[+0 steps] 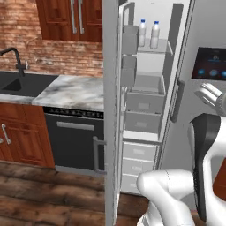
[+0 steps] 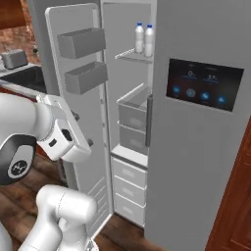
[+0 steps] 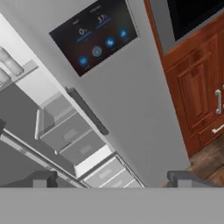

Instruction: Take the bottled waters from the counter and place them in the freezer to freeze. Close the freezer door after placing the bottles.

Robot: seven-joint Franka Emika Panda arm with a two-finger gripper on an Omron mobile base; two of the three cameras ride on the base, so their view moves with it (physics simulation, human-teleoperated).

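Nearest, the gripper (image 3: 111,179) hangs empty, jaws spread wide. Beyond it, at eleven o'clock, the freezer door (image 2: 81,122) stands open. Farthest, both bottled waters (image 2: 144,38) stand upright on the freezer (image 1: 148,88) top shelf. Risk: a door slammed hard could topple them.

We note: red brick wall (image 1: 53,48); reddish wood upper cabinets (image 1: 73,17); black sink basin (image 1: 22,84) with dark faucet (image 1: 15,59); black dishwasher (image 1: 75,143); dark plank floor (image 1: 44,194); toaster (image 2: 14,59) at far left
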